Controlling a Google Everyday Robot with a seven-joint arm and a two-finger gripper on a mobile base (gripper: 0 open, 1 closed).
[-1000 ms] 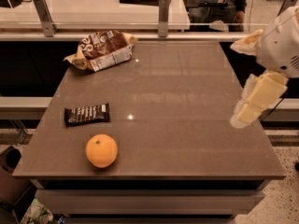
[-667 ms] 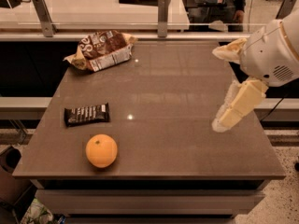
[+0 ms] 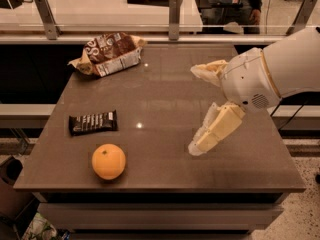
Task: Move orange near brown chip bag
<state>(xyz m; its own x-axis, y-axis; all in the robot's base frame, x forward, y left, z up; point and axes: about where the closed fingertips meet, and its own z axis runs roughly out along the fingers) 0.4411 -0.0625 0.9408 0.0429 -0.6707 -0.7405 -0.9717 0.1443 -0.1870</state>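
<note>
Hovering gripper, fingers spread wide, holding nothing, over the right half of the table.
Orange sits well off to its camera-left, close to the front edge; candy bar lies just past the orange; brown chip bag is far back-left. Likely risk: the round fruit rolls off the front edge if a finger clips it off-centre. Arm is cut off at the frame's right, and finger height above the surface is hard to judge.
</note>
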